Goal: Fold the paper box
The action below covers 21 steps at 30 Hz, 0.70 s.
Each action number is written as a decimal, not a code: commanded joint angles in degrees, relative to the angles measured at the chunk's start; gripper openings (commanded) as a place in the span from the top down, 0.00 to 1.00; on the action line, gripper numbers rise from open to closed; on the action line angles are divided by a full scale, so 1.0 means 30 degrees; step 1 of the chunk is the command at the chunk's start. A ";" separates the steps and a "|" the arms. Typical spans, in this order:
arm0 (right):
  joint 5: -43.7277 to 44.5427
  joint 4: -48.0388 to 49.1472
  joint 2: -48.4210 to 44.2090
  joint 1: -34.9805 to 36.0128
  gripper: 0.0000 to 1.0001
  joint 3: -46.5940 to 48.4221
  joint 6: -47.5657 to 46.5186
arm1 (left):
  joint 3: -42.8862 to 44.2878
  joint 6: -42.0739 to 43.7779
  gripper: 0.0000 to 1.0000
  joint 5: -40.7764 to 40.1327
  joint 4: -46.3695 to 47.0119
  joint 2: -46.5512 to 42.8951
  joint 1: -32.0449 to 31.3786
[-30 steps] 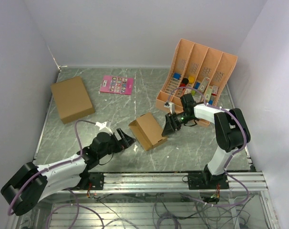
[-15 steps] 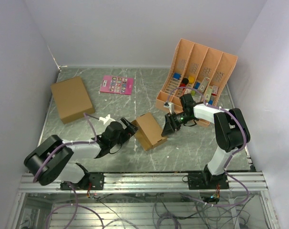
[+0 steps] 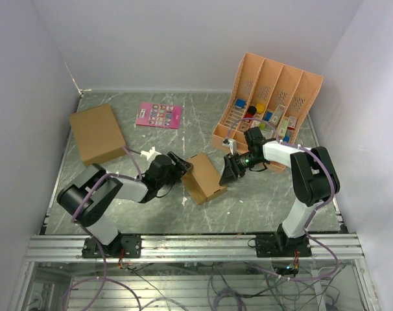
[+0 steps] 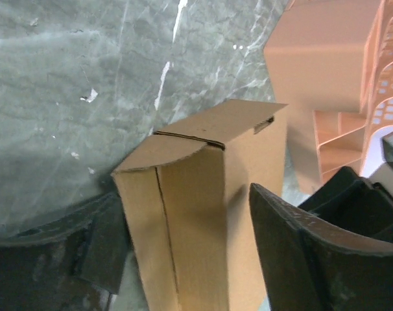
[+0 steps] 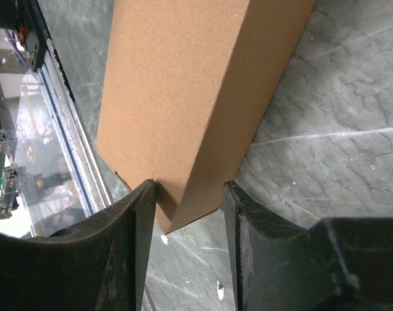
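The paper box (image 3: 203, 176), a small oblong brown carton, lies at the middle of the table with one end flap bent over. My left gripper (image 3: 181, 167) is open at its left end. In the left wrist view the paper box (image 4: 203, 214) stands between the wide jaws of the left gripper (image 4: 196, 259), with one finger (image 4: 300, 253) close to its right side. My right gripper (image 3: 230, 170) is shut on the opposite end. Seen from the right wrist, the right gripper (image 5: 189, 191) pinches a lower corner of the paper box (image 5: 196, 84).
A larger brown cardboard box (image 3: 97, 134) lies at the back left, and a pink card (image 3: 159, 115) beyond the middle. An orange slotted organizer (image 3: 268, 103) with small items stands at the back right, close behind the right arm. An aluminium rail (image 3: 203, 245) runs along the near edge.
The left arm has swung forward and right from the near edge until its jaws straddle the carton's left end. They have narrowed slightly. The right gripper and the carton have not moved.
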 commanded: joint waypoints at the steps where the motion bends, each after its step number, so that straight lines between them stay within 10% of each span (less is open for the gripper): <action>1: 0.3228 0.0497 0.1056 0.0468 0.57 -0.0417 -0.1165 | 0.0386 0.0005 0.32 0.0952 0.1273 0.1270 0.0095; 4: 0.3280 0.0509 0.1102 0.0485 0.57 -0.0387 -0.1161 | 0.0609 0.0050 0.72 0.1447 0.1619 0.1921 0.0089; 7: 0.3285 0.0501 0.1085 0.0494 0.57 -0.0384 -0.1148 | 0.0971 0.0254 0.76 0.1906 0.1373 0.2260 0.0113; 17: 0.3280 0.0452 0.1107 0.0487 0.57 -0.0344 -0.1165 | 0.0259 0.1459 0.16 0.1996 -0.1414 -0.0082 0.0104; 21: 0.3286 0.0442 0.1151 0.0495 0.57 -0.0329 -0.1185 | -0.0553 0.1925 0.12 0.2150 -0.2740 -0.1864 0.0052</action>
